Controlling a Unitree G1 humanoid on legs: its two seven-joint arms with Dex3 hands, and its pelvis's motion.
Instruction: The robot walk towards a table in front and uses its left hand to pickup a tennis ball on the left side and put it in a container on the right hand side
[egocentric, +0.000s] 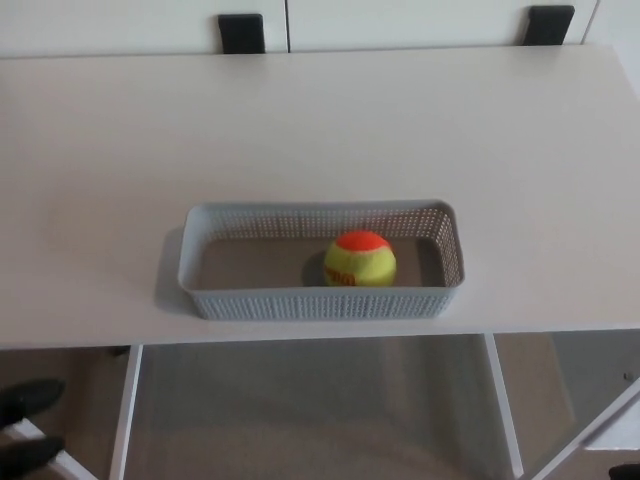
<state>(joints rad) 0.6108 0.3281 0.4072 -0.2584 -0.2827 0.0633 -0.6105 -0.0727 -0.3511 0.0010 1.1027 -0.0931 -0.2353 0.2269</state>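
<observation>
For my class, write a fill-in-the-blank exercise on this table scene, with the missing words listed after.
1. The round yellow-green tennis ball has an ____ cap on top.
2. The ball rests ____ the grey perforated rectangular plastic basket.
3. The basket stands on a flat ____ table.
Missing words: orange; inside; white.

We spot red lettering (340, 279) on tennis ball (360, 259), low on its left face; too blurred, we read nothing. No other text legible.
</observation>
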